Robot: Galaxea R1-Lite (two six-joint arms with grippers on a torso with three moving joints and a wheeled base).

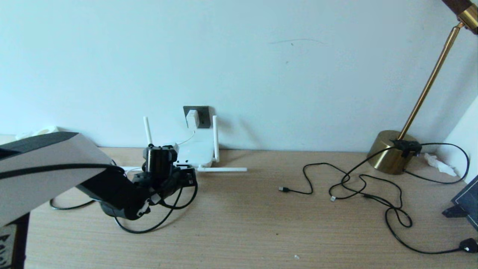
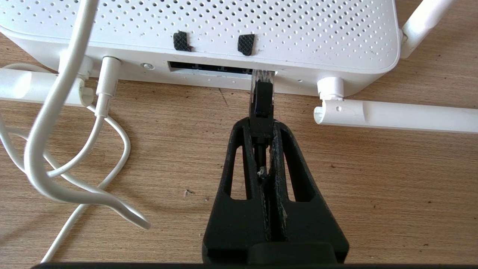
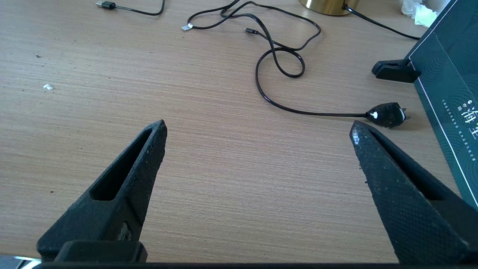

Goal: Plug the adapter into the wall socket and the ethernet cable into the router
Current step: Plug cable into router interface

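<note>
The white adapter [image 1: 192,118] sits in the dark grey wall socket [image 1: 202,112] on the wall. Its thin white cord [image 2: 56,112] runs down to the router [image 2: 224,22], the flat white box below it [image 1: 194,152]. My left gripper [image 2: 261,125] is shut on the black ethernet cable's plug [image 2: 261,101]. The plug's clear tip is at the right end of the router's dark port row, partly inside it. In the head view this gripper [image 1: 186,175] is right at the router's front edge, and the cable [image 1: 164,220] loops in front of it. My right gripper [image 3: 257,127] hangs open over bare table.
Two router antennas lie flat on the table [image 2: 392,116], two stand up [image 1: 215,138]. To the right are thin black cables [image 1: 358,186], a black plug [image 1: 468,245], a brass lamp base [image 1: 392,151], crumpled tissue [image 1: 440,164] and a dark box [image 3: 448,82].
</note>
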